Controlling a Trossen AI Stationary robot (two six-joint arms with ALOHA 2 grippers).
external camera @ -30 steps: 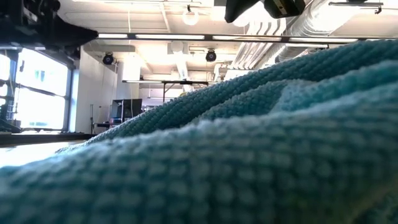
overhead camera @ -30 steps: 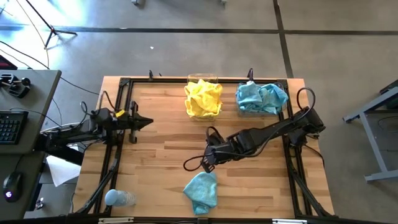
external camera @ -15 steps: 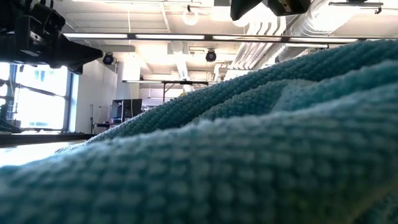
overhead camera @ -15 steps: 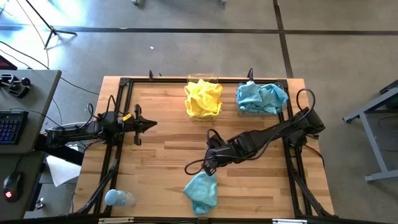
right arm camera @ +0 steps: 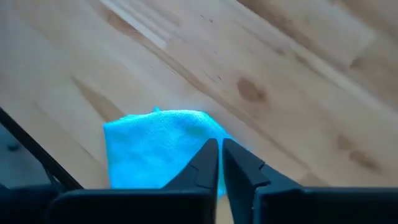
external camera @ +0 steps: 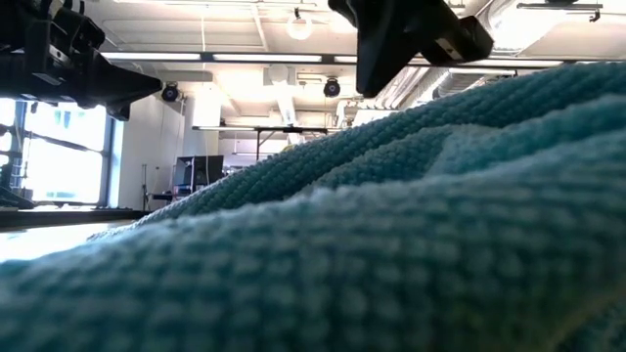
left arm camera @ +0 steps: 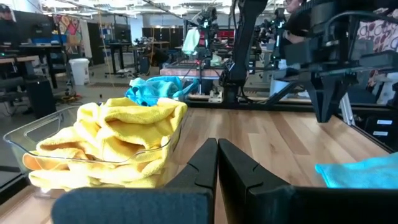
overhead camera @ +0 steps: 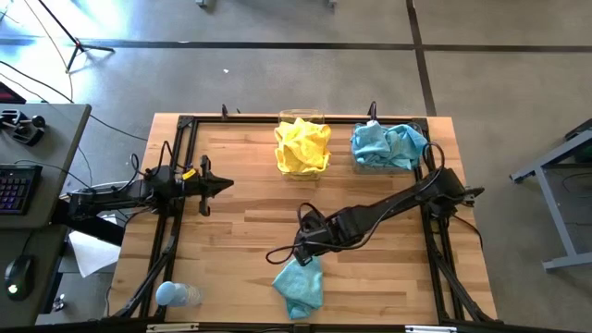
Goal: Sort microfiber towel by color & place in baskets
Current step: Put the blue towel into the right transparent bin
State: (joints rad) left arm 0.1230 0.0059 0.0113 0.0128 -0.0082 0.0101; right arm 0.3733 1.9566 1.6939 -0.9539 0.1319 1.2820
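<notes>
High view: the wooden slatted table (overhead camera: 250, 208) carries 2 clear plastic baskets along its far edge. The left basket (overhead camera: 302, 148) is heaped with bright yellow microfiber towels (overhead camera: 302, 143); the right basket (overhead camera: 387, 148), just beside it, holds bunched teal-blue towels (overhead camera: 388, 141). 1 loose teal-blue microfiber towel (overhead camera: 298, 284) lies crumpled near the front edge. The right gripper (overhead camera: 298, 250) reaches in from the right and hangs just above the far edge of that loose towel, fingers nearly together and holding nothing. The left gripper (overhead camera: 222, 185) waits over the left side of the table, pinched closed and empty. A pale blue plastic bottle (overhead camera: 174, 295) lies at the front-left corner.

Low view: the loose teal-blue towel's knit fills most of the picture. The right gripper's dark body (external camera: 406, 34) hangs above it, and the left arm (external camera: 68, 68) shows at the upper left.

Left wrist view: the 2 dark fingers (left arm camera: 202, 165) meet with no gap. Past them stand the yellow-filled basket (left arm camera: 99, 146), the teal heap behind it, and the loose teal towel near the right arm.

Right wrist view: the fingers (right arm camera: 208, 165) stand almost touching, directly over the loose teal towel (right arm camera: 155, 146) on the wood.
</notes>
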